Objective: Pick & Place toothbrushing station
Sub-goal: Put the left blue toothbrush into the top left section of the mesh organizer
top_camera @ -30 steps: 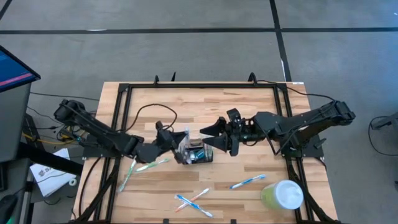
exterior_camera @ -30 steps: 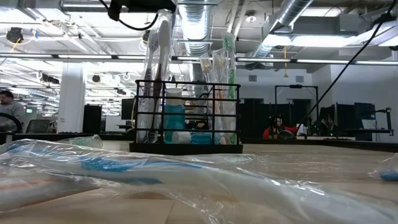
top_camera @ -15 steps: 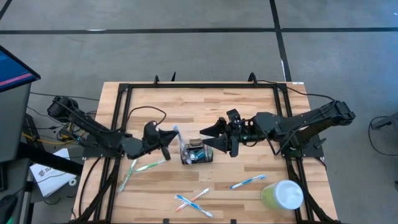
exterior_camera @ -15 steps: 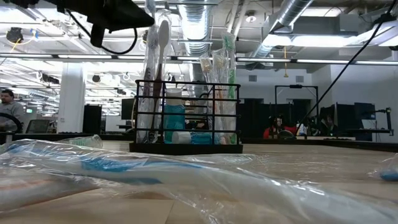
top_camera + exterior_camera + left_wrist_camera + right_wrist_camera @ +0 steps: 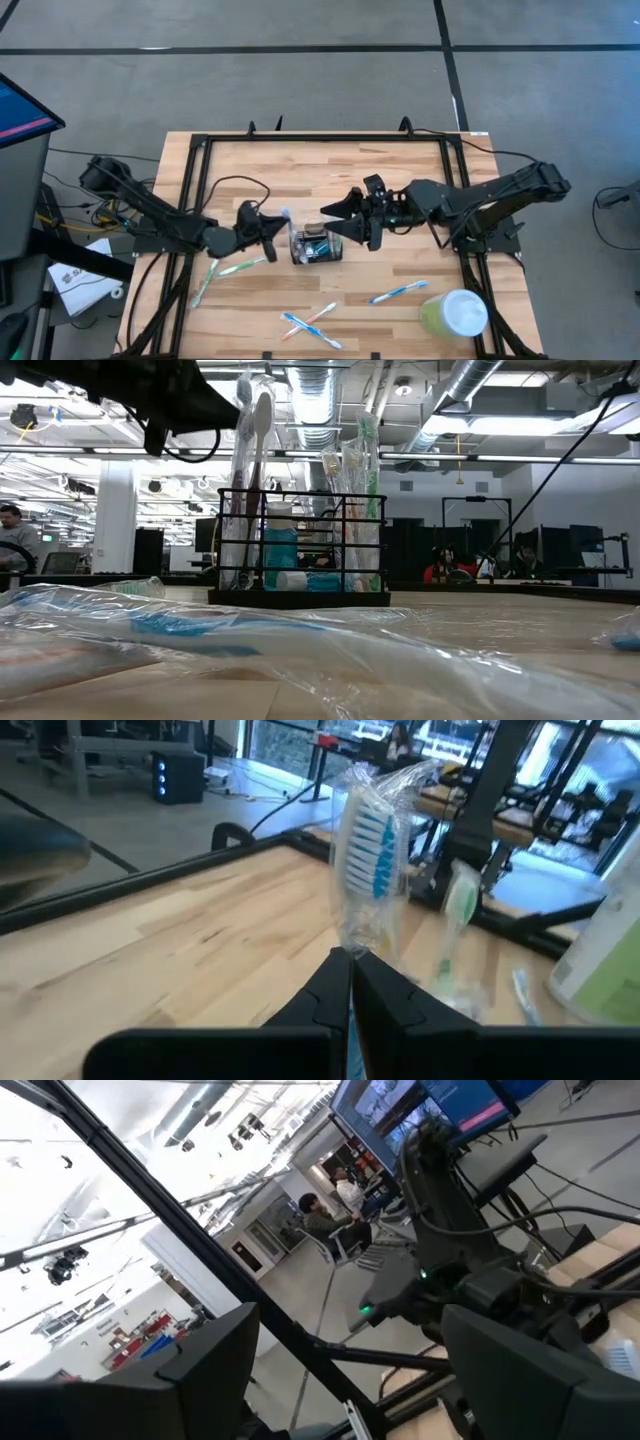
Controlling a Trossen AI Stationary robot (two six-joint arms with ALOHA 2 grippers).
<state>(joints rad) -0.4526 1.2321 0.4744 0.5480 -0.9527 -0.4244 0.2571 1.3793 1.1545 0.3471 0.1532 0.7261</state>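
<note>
We see the toothbrushing station (image 5: pixel 314 246) standing upright near the middle of the wooden desk (image 5: pixel 320 170), a small black wire-framed holder. In the low view it (image 5: pixel 300 550) already carries several wrapped toothbrushes standing on end, with small tubes lower down inside the frame.

The left tool (image 5: pixel 278 229) hovers just beside the station on its left side. Its fingers (image 5: pixel 345 985) are clenched on a wrapped toothbrush (image 5: pixel 368 870) with blue and white bristles, and the brush head in its clear plastic sleeve rises above the pinched fingertips.

The right tool (image 5: pixel 338 222) sits on the opposite side of the station, its two fingers spread wide apart and grasping nothing. One finger points past the back of the holder and the other toward its right end.

More wrapped toothbrushes lie loose on the desk: two green ones (image 5: pixel 228 270) near the left arm, a crossed pair (image 5: pixel 310 324) near the front edge, and a blue one (image 5: pixel 398 292) to the right. A pale green cup with white lid (image 5: pixel 454 314) stands at the front right corner.
</note>
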